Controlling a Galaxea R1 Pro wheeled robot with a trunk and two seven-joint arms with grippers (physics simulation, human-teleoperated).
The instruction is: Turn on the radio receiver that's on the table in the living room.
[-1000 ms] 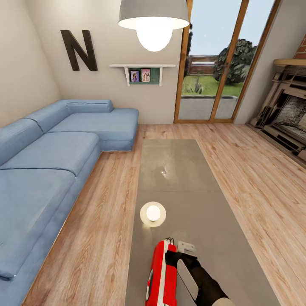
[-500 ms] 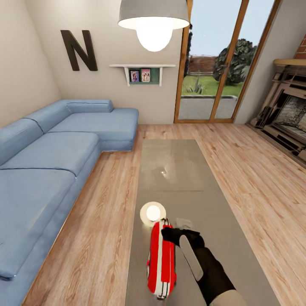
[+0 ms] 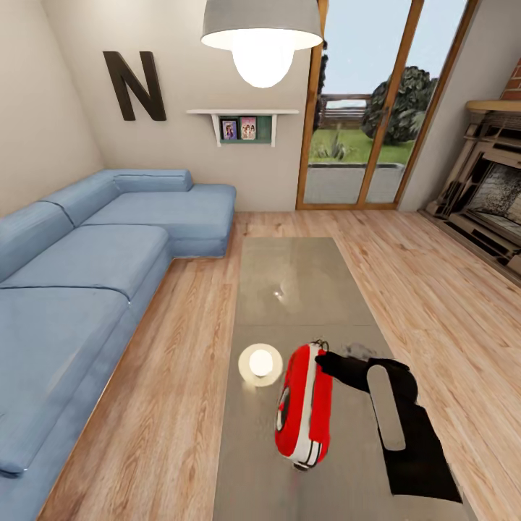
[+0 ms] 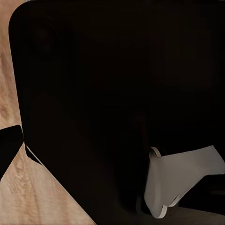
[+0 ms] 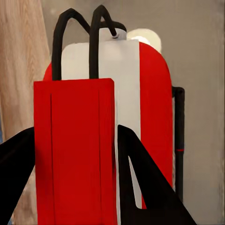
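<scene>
Radio receiver (image 3: 304, 405), one, in right gripper (image 3: 324, 359).

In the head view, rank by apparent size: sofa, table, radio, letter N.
1. sofa, largest
2. table
3. radio
4. letter N, smallest; it is far off on the wall while the radio is close, so only their apparent sizes are compared.

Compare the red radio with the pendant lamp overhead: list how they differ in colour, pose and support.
Colour: the radio is bright red with a white band; the pendant lamp has a grey shade and a glowing white bulb.
Pose: the radio is tilted; the lamp hangs straight.
Support: the radio sits between the right gripper's fingers above the table; the lamp hangs from above.
Both have rounded shapes.
</scene>
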